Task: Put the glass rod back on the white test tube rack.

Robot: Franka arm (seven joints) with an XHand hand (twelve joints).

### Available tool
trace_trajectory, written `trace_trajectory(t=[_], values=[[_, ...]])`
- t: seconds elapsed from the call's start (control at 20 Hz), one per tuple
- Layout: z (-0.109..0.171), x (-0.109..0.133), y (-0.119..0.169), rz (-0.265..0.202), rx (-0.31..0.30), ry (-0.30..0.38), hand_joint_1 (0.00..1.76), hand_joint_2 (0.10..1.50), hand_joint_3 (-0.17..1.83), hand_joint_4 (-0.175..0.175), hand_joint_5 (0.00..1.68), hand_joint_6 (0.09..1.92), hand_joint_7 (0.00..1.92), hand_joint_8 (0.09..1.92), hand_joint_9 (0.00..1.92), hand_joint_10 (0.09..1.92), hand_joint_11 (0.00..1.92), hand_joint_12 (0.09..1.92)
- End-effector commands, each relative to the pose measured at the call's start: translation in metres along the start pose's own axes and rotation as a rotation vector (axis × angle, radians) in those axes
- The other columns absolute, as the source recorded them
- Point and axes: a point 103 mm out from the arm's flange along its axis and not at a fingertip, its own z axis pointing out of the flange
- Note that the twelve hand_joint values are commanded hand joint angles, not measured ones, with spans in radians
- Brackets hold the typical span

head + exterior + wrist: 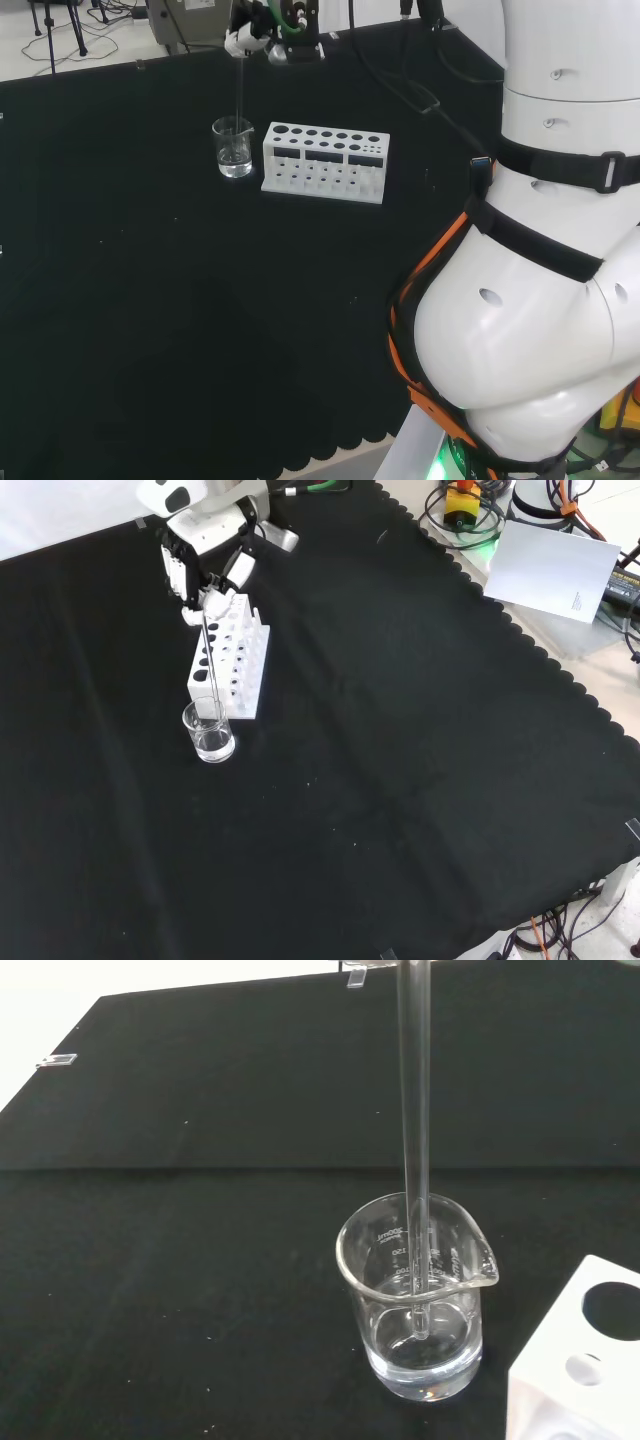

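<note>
Glass rod sits closest in wrist view, running upright w/ its lower end inside the small glass beaker, tip just above the base; there's clear liquid in the bottom. One corner of the white test tube rack shows just beside the beaker. In front view the hand is above the far end of the rack, fingers curled in around the rod's top, so it's got the rod pinched, hanging down past the rack to the beaker, which stands at the rack's near end, touching or nearly so. Head view: beaker left of rack, thin rod rising from it up to the hand at the top edge. Rack holes all look unfilled as far as I can see. Progress, judging from this: rod is grasped but not clear of the beaker, so early-ish. Left to do: lift till the tip clears the rim, carry over to the rack, settle it on/in the rack, let go. Black cloth around is otherwise bare nr the work.
</note>
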Motion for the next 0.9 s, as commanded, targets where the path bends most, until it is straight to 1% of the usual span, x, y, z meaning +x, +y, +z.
trace_trajectory(t=[0.05,0.2,0.5,0.9], values=[[0.000,0.001,0.000,-0.002,-0.003,-0.001,1.31,1.10,-0.17,-0.175,1.37,0.09,1.20,0.98,1.71,0.66,1.34,0.66],[-0.002,-0.001,-0.002,0.011,-0.003,-0.007,1.31,1.10,-0.17,-0.175,1.37,0.09,1.20,0.98,1.71,0.66,1.34,0.66],[-0.016,-0.003,-0.009,0.023,-0.036,0.006,1.31,1.10,-0.17,-0.175,1.37,0.09,1.20,0.98,1.71,0.66,1.34,0.66],[-0.054,-0.005,-0.030,0.035,-0.098,0.026,1.31,1.10,-0.17,-0.175,1.37,0.09,1.20,0.98,1.71,0.66,1.34,0.66]])
